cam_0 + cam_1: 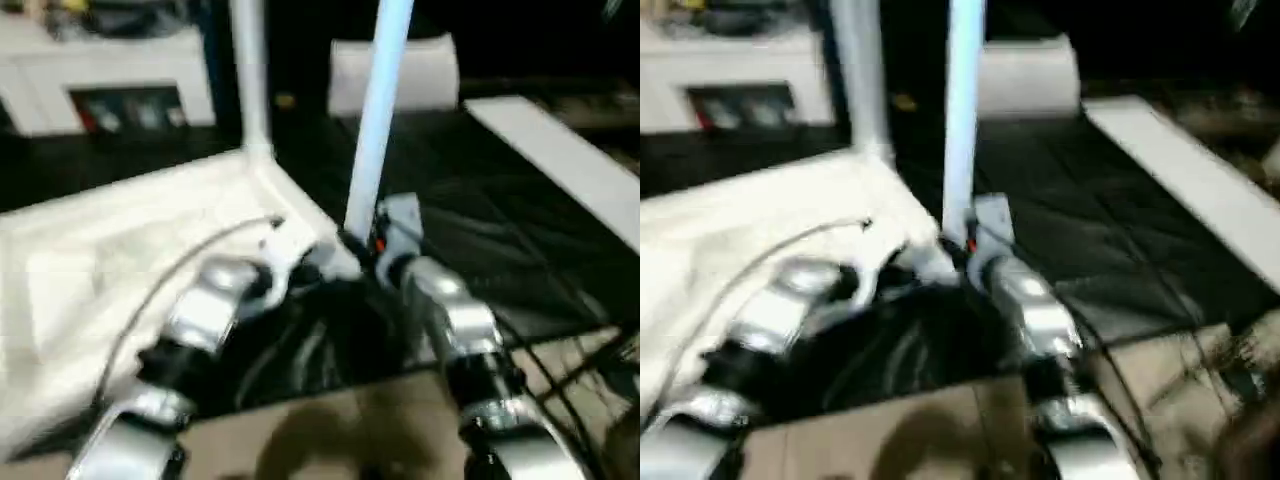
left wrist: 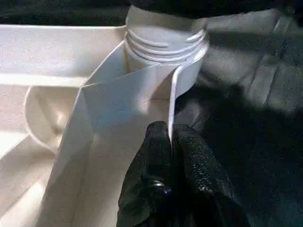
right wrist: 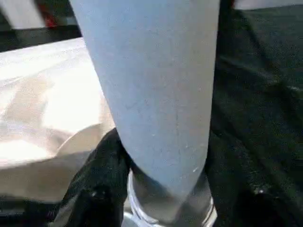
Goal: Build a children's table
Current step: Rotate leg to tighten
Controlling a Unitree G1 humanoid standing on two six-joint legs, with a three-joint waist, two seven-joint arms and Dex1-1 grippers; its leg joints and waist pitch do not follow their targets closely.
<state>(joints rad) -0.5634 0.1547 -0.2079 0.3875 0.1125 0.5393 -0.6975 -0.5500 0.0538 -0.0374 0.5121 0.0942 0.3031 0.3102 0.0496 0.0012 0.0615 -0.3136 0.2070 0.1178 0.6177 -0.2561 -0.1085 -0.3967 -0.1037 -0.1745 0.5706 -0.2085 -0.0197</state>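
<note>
The children's table lies upside down, its white top [image 1: 120,260] on the black cloth. One white leg [image 1: 250,80] stands upright in the far corner. A second leg [image 1: 380,110] stands at the near corner, and my right gripper [image 1: 365,250] is shut around its lower end. In the right wrist view the black fingers [image 3: 94,189] press on both sides of this leg [image 3: 151,94], just above its threaded end [image 3: 165,210]. My left gripper [image 2: 170,142] is shut on the top's thin rim [image 2: 173,99], close to the threaded corner socket [image 2: 165,42].
A long white board [image 1: 560,160] lies on the black cloth at the right. A white cabinet [image 1: 100,80] stands at the back left and a white block [image 1: 420,75] behind the legs. Cables [image 1: 570,380] hang past the work table's near right edge.
</note>
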